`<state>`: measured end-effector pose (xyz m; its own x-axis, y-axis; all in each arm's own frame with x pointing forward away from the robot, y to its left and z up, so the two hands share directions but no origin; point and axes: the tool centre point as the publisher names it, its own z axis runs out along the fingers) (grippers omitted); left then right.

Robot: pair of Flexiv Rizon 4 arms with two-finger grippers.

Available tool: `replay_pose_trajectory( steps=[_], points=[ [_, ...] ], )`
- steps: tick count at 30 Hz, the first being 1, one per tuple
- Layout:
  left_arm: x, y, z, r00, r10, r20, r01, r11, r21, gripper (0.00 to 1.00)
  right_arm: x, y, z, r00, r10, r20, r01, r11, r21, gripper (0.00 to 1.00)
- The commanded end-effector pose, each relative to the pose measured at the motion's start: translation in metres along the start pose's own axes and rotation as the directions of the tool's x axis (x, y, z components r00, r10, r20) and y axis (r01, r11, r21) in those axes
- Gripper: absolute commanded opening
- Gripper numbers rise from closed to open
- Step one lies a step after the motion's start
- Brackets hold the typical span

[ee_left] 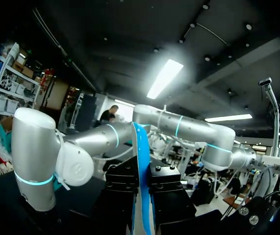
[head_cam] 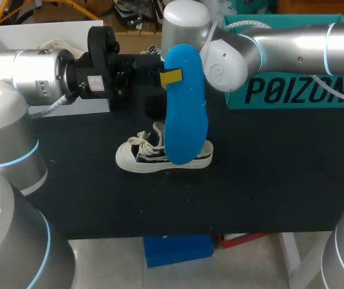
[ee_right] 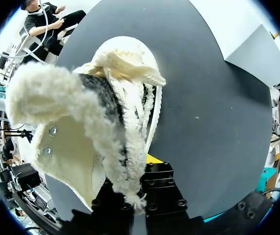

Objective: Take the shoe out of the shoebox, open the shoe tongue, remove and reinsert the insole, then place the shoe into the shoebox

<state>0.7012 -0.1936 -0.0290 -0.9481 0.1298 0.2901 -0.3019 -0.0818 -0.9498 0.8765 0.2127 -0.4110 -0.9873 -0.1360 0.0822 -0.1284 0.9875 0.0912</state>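
Note:
My left gripper (head_cam: 170, 77) is shut on a blue insole (head_cam: 185, 108) and holds it upright in the air above the shoe (head_cam: 153, 155). In the left wrist view the insole (ee_left: 140, 161) stands edge-on between the black fingers of that gripper (ee_left: 141, 215). The shoe is a cream and black sneaker with fleece lining, standing on the black table. The insole hides most of my right gripper in the head view. In the right wrist view the right gripper (ee_right: 139, 203) is shut on the fleece edge of the shoe tongue (ee_right: 122, 147), just over the shoe's opening.
A white open shoebox (head_cam: 15, 36) stands at the back left, behind my left arm. A teal box (head_cam: 298, 90) stands at the back right under my right arm. The black table (head_cam: 268, 180) ends at its front edge well below the shoe.

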Motion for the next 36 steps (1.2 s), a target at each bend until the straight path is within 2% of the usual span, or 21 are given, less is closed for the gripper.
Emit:
replay_pose_trajectory(
  steps=[1,5,9,13,17,20,25,26,30,31,36],
  points=[
    [0.000,0.001,0.001,1.000,0.001,0.003,-0.001,1.000,0.001,0.00,0.001,0.000,0.001,1.000,0.001,0.001,-0.001,1.000,0.000,0.00],
    [0.000,0.001,0.001,1.000,0.001,0.003,-0.001,1.000,0.001,0.00,0.002,-0.003,-0.008,1.000,0.011,-0.013,-0.011,1.000,-0.020,0.00],
    [0.000,0.001,0.001,1.000,0.001,0.003,-0.001,1.000,0.001,0.00,-0.001,-0.010,-0.037,0.998,0.065,0.012,-0.065,0.997,-0.039,0.00],
    [0.000,0.001,0.001,1.000,0.001,0.003,-0.001,1.000,0.001,0.00,-0.001,-0.020,-0.068,0.987,0.152,0.054,-0.154,0.988,0.028,0.00],
    [0.000,0.001,0.001,1.000,0.001,0.003,-0.001,1.000,0.001,0.00,-0.004,-0.026,-0.084,0.953,0.293,0.079,-0.300,0.950,0.092,0.00],
    [0.000,0.001,0.001,1.000,0.001,0.003,-0.001,1.000,0.001,0.00,-0.005,-0.030,-0.093,0.894,0.431,0.120,-0.443,0.891,0.098,0.00],
    [0.000,0.001,0.001,1.000,0.001,0.003,-0.001,1.000,0.001,0.00,-0.008,-0.037,-0.097,0.724,0.670,0.163,-0.687,0.722,0.084,0.00],
    [0.000,0.001,0.001,1.000,0.001,0.003,-0.001,1.000,0.001,0.00,-0.008,-0.038,-0.097,0.675,0.717,0.172,-0.735,0.674,0.076,0.00],
    [0.000,0.001,0.001,1.000,0.001,0.003,-0.001,1.000,0.001,0.00,-0.006,-0.039,-0.094,0.512,0.840,0.177,-0.856,0.516,0.026,0.00],
    [0.000,0.001,0.001,1.000,0.001,0.003,-0.001,1.000,0.001,0.00,-0.005,-0.039,-0.093,0.456,0.871,0.183,-0.887,0.462,0.012,0.00],
    [0.000,0.001,0.001,1.000,0.001,0.003,-0.001,1.000,0.001,0.00,-0.006,-0.038,-0.088,0.245,0.957,0.154,-0.965,0.256,-0.058,0.00]
  ],
)
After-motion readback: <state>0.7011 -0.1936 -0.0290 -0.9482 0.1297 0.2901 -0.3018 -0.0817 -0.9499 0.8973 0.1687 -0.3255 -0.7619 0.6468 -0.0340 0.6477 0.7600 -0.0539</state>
